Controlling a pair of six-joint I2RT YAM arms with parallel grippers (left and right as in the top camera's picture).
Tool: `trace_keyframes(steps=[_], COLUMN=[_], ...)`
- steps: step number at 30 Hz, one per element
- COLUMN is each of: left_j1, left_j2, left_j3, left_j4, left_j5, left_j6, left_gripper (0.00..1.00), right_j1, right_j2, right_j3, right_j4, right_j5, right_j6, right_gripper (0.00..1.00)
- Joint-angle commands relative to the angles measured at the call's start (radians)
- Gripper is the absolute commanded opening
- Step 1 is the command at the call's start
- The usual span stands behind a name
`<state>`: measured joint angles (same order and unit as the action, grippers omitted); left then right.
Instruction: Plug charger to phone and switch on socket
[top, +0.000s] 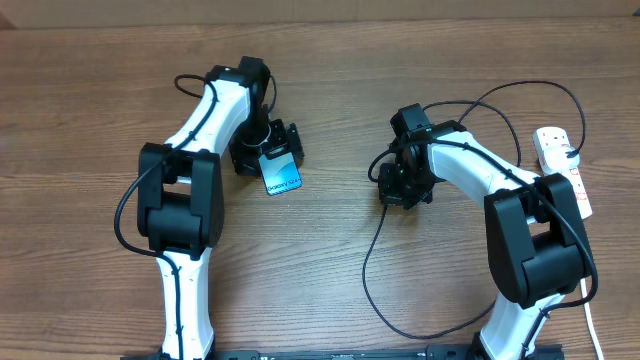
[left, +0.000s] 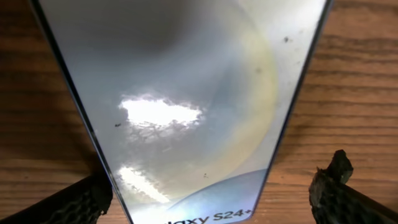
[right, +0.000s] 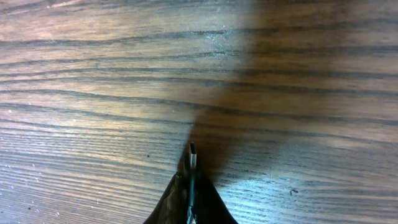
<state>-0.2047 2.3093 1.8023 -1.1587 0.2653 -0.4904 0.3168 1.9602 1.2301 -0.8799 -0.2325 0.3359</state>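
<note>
Phone lies on the table between the left gripper's spread fingers, apparently to steady it. The right finger stands clear of its edge. Right gripper pinches the charger, tip protruding for insertion, well apart from the phone. Socket lies far right.

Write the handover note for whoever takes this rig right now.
Left gripper: open, straddling the phone.
Right gripper: shut on the charger tip, over the table, apart from the phone.
Socket: far right; switch state unreadable.
Done: charger tip gripped.
Left: plug it into the phone, switch on the socket.
</note>
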Motion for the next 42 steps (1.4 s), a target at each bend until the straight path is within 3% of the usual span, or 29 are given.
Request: trace_keyframes(steps=[1, 11, 22, 25, 26, 29, 35, 42], left_j1=[-0.021, -0.063, -0.099, -0.091, -0.081, -0.063, -0.017, 0.014], left_j2=[0.128, 0.128, 0.130, 0.130, 0.130, 0.130, 0.130, 0.130], left_j3=[-0.077, -0.077, -0.077, -0.075, -0.066, -0.050, 0.016, 0.092], left_j4=[0.033, 0.044, -0.006, -0.027, -0.054, -0.084, -0.130, -0.170], left_j5=[-0.124, -0.237, -0.337, -0.298, -0.277, -0.248, -0.082, 0.098], left_j6=[-0.058, -0.180, -0.168, -0.126, -0.103, -0.066, 0.050, 0.152], left_gripper=[1.00, 1.00, 0.83, 0.79, 0.73, 0.67, 0.67, 0.67], right_j1=[0.007, 0.007, 0.007, 0.007, 0.007, 0.007, 0.007, 0.008], right_j2=[0.047, 0.047, 0.047, 0.047, 0.047, 0.047, 0.047, 0.047], right_j3=[-0.033, -0.033, -0.032, -0.030, -0.024, -0.009, 0.009, 0.009], right_j4=[0.013, 0.012, -0.014, -0.024, -0.032, -0.043, -0.046, -0.076], right_j5=[0.006, 0.006, -0.002, -0.016, -0.021, -0.098, -0.471, -0.710], right_j6=[-0.008, -0.008, -0.024, -0.031, -0.032, -0.114, -0.365, -0.529], right_gripper=[0.06, 0.08, 0.04, 0.04, 0.04, 0.04, 0.04, 0.04])
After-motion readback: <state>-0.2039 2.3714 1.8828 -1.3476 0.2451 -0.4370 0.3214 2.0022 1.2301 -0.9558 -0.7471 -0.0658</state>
